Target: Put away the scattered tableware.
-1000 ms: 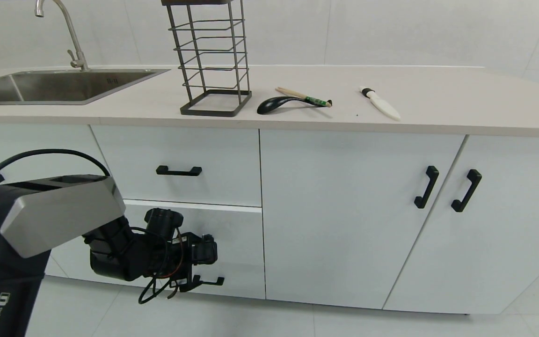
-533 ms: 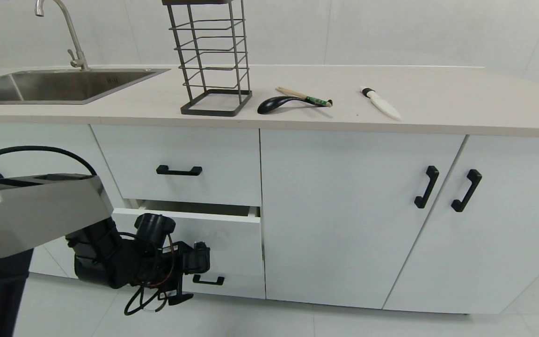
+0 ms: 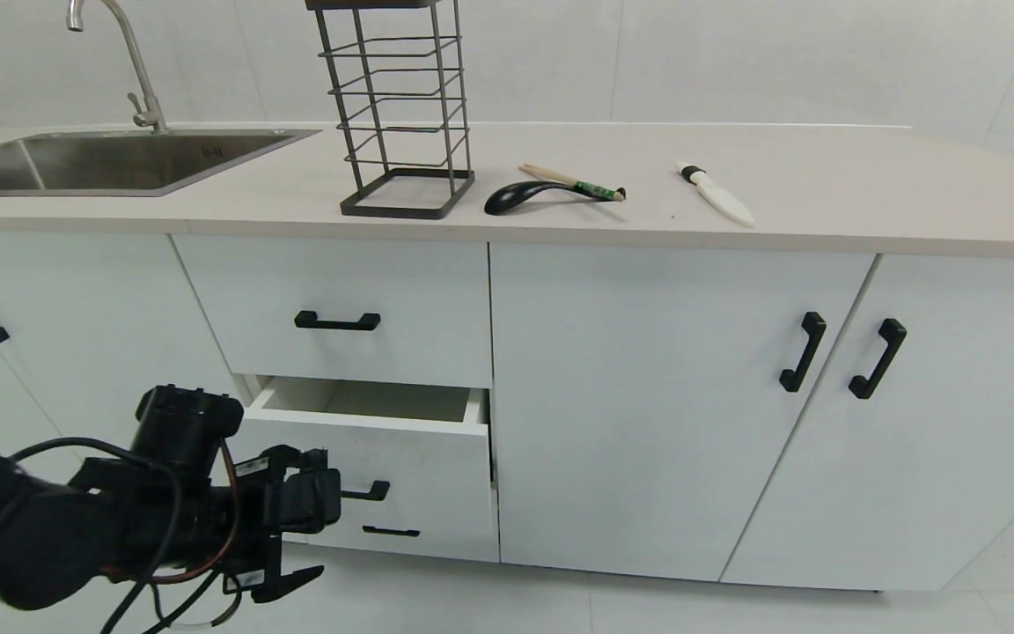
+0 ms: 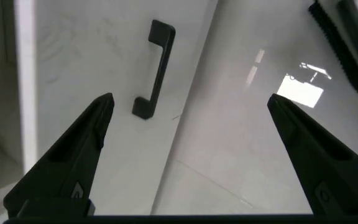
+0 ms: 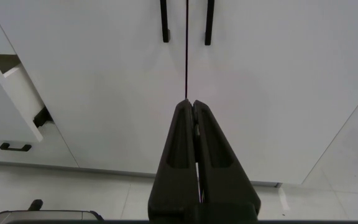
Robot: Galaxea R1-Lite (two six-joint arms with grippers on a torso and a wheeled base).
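Observation:
On the countertop [image 3: 824, 176] lie a black spoon [image 3: 520, 193], a pair of chopsticks [image 3: 570, 181] resting across its handle, and a white knife [image 3: 718, 197] farther right. Below, the middle drawer [image 3: 384, 449] stands partly pulled out, its inside showing nothing. My left gripper [image 3: 331, 534] hangs open just in front of the drawer's left part, apart from the black handle [image 3: 391, 531]. From the left wrist, that handle [image 4: 154, 68] shows beyond the open gripper [image 4: 190, 102]. My right gripper [image 5: 191, 104] is shut on nothing, facing the cabinet doors.
A tall black wire rack [image 3: 401, 114] stands on the counter left of the spoon. The sink [image 3: 102, 158] with a tap [image 3: 133, 62] is at the far left. The upper drawer [image 3: 337, 320] is closed. Two cabinet doors with black handles [image 3: 841, 352] are at the right.
The left gripper pulled the middle drawer out by its handle, then drew back to the left. The tableware has not moved.

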